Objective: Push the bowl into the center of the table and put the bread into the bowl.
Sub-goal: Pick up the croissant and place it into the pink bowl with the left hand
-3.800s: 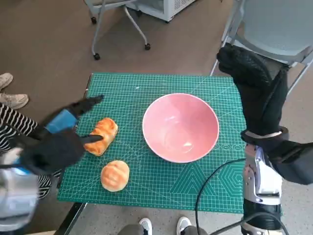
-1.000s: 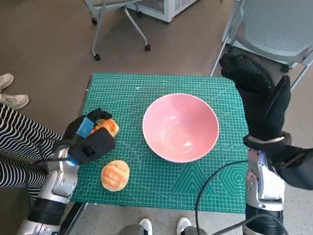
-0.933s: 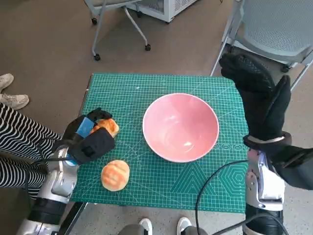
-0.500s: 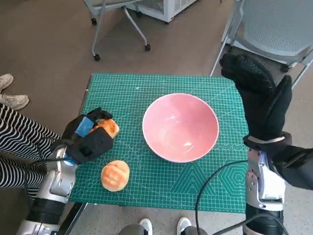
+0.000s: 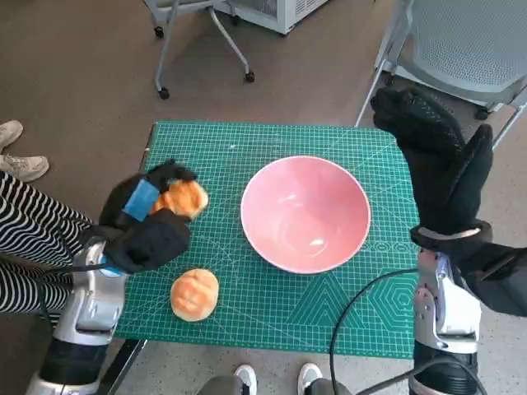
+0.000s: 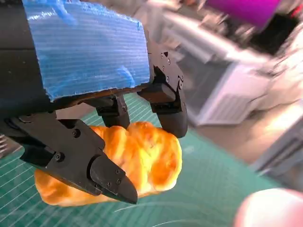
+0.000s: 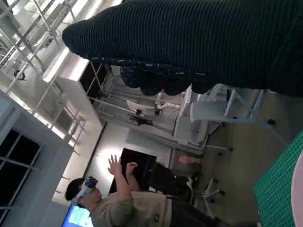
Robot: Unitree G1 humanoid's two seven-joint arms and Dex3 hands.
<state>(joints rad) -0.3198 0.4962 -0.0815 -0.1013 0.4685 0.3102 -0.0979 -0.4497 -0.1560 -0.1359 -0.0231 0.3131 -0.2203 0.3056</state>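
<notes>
Head view: long bread roll (image 5: pixel 183 198) now raised off the green worktop (image 5: pixel 247 313), clamped in left hand (image 5: pixel 146 224) fingers (image 6: pixel 168 113), nearer pink bowl (image 5: pixel 305 214) than before. Round bun (image 5: pixel 194 294) untouched. Right hand (image 5: pixel 436 156) held aloft, fingers apart, nothing gripped. Transfer judged under way.

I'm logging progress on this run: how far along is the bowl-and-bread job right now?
Not done yet: the pink bowl sits about mid-mat, empty. In hand: the left hand grips the long bread, fingers wrapped round it, apparently lifted off the green mat. The right hand is raised beside the table, holding nothing. Left: carrying that bread into the bowl. The round bun lies untouched near the front edge.
</notes>
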